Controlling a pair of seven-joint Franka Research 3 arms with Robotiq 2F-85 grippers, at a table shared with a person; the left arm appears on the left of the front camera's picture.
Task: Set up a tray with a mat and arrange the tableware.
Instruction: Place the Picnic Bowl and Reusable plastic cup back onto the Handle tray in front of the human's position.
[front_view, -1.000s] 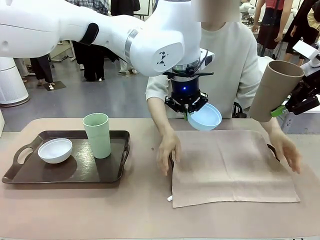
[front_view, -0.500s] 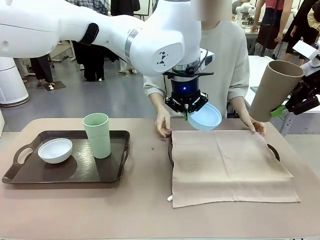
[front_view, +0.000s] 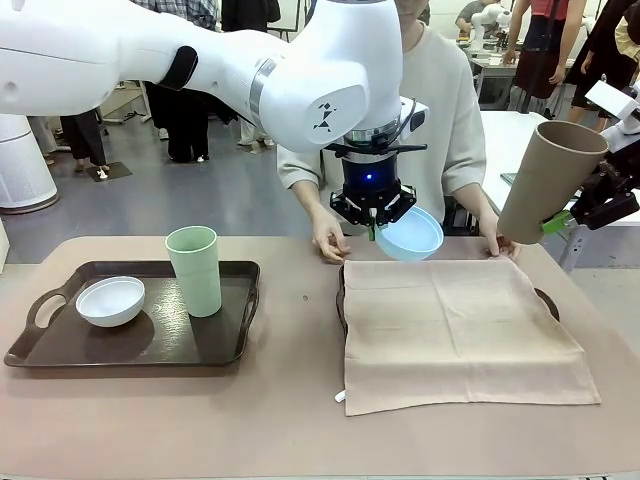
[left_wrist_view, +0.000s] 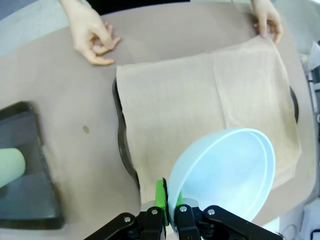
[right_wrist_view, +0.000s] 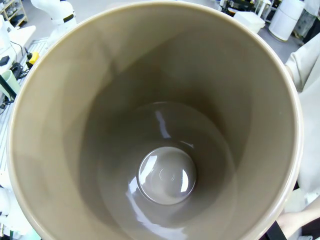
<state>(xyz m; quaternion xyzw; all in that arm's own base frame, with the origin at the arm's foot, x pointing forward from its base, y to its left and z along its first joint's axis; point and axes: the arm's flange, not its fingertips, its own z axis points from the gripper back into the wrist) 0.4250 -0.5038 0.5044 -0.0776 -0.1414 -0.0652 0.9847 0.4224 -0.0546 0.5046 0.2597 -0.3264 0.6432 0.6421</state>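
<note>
light blue bowl (front_view: 410, 233) hangs tilted, rim pinched in left claw (front_view: 375, 228); right claw (front_view: 560, 222) grips tan tumbler (front_view: 548, 180).

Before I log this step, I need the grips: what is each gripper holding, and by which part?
The left gripper pinches the light blue bowl by its rim. The right gripper clamps the tan cup by its side wall.

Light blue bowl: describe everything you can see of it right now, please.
The light blue bowl is small, round, smooth and glossy, plastic by the look of it, and empty. It hangs tilted in the air over the beige mat, with its inside partly turned toward the front camera. Nothing touches it except the left gripper, whose jaws are shut on its rim.
</note>
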